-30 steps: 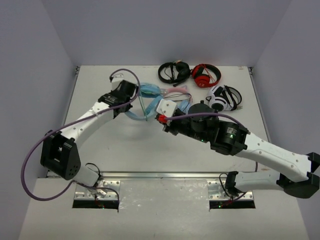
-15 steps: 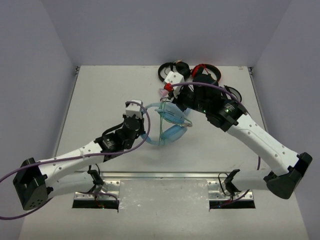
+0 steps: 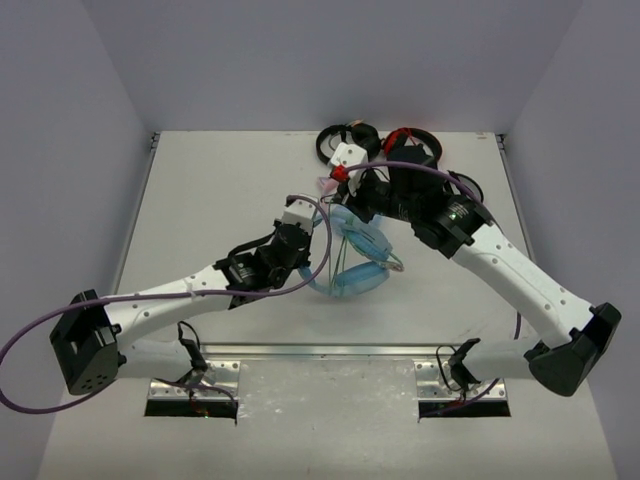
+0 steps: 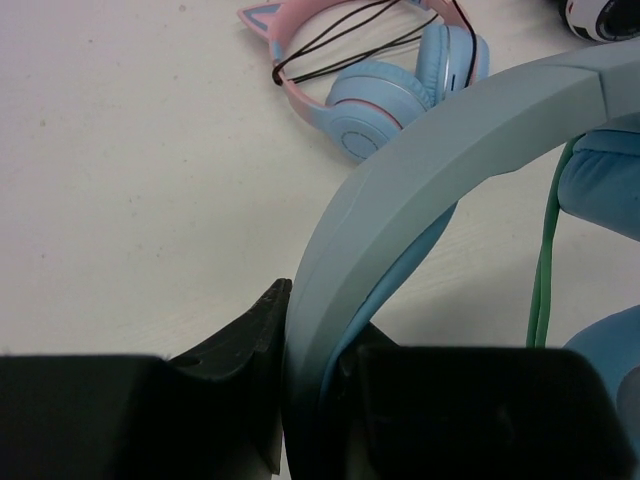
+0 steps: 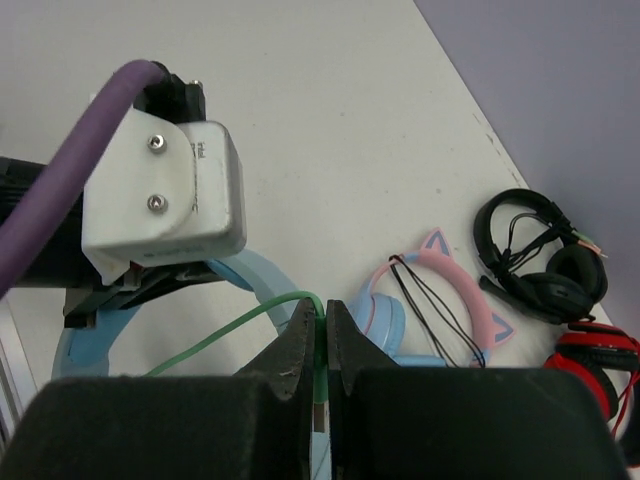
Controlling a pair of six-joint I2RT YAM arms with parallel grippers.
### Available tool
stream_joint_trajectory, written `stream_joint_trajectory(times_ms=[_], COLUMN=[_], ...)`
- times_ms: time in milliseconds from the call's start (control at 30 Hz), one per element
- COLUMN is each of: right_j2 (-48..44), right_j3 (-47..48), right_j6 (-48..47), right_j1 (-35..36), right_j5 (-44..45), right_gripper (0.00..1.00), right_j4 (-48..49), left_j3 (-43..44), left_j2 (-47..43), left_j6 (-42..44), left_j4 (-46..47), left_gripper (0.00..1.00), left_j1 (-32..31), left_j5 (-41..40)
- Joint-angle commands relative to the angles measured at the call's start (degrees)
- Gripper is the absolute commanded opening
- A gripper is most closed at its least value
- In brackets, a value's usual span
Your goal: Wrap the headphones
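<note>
From the top camera: large light-blue over-ear headphones (image 3: 358, 262) near the middle of the pale table (image 3: 200, 190), between the two arms. Left gripper (image 3: 314, 250) at the near-left side of the band, right gripper (image 3: 338, 194) just beyond it, beside small pink-and-blue cat-ear headphones (image 3: 325, 184). Black headphones (image 3: 345, 142) and red headphones (image 3: 412, 140) sit by the far edge. From the left wrist: left gripper (image 4: 315, 330) clamped tight on the wide grey-blue padded headband (image 4: 450, 130), with a thin pale-green cable (image 4: 546, 250) running down beside a blue ear cushion (image 4: 600, 175). From the right wrist: right gripper (image 5: 318, 335) pinched almost closed on that cable (image 5: 230, 335), the strand curving away left below the white camera housing (image 5: 165, 190) of the other wrist.
</note>
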Motion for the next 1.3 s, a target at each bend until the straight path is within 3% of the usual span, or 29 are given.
stream_joint_trajectory(times_ms=[0, 133, 400, 567, 667, 700, 733, 833, 933, 1067, 1133, 1267], right_j2=[0.2, 3.9, 0.6, -0.1, -0.5, -0.4, -0.2, 0.5, 0.7, 1.6, 2.1, 4.4], right_j3=[1.9, 4.0, -1.4, -3.0, -5.8, -6.3, -6.5, -6.2, -6.3, -7.5, -8.8, -9.5], right_j6=[-0.5, 0.3, 5.0, 6.4, 8.9, 9.6, 9.8, 12.2, 14.9, 21.1, 22.6, 27.1], right_j1=[-1.3, -5.3, -15.2, -17.0, -18.4, -18.8, -18.9, -19.0, -19.8, -23.3, -25.5, -29.7], right_j5=[3.4, 4.6, -0.2, -2.2, -4.4, -5.2, -6.5, -8.2, -7.6, -10.1, -10.5, -9.9], right_gripper=[0.01, 0.01, 0.01, 0.01, 0.01, 0.07, 0.18, 0.36, 0.39, 0.41, 0.42, 0.58], right_j4=[9.0, 6.6, 10.3, 11.1, 13.1, 13.5, 13.2, 13.1, 14.0, 15.0, 15.1, 12.5], left_j3=[3.4, 2.1, 0.9, 1.1, 0.8, 0.8, 1.0, 4.2, 9.2, 12.3, 14.1, 17.1], left_j2=[-0.2, -3.6, -5.6, -6.3, -8.3, -8.6, -8.8, -6.5, -1.9, 1.6, 2.8, 7.8], left_j6=[0.1, 0.7, -0.7, -1.3, -0.7, -0.2, 0.2, -0.3, 1.5, 1.7, 2.6, 5.2], left_j4=[-2.5, -1.2, -3.3, -2.6, 0.2, 1.0, 1.6, 0.3, -3.2, -2.0, -2.1, -3.3], left_gripper=[0.00, 0.00, 0.00, 0.00, 0.00, 0.01, 0.01, 0.01, 0.00, 0.00, 0.00, 0.00], left_j1=[-2.8, -4.4, -4.5, -3.5, 0.2, 1.5, 4.4, 9.8, 13.2, 19.1, 21.4, 27.3], left_j5=[3.0, 3.1, 0.8, 0.2, 8.1, 10.7, 13.7, 20.6, 27.0, 41.7, 44.2, 58.0])
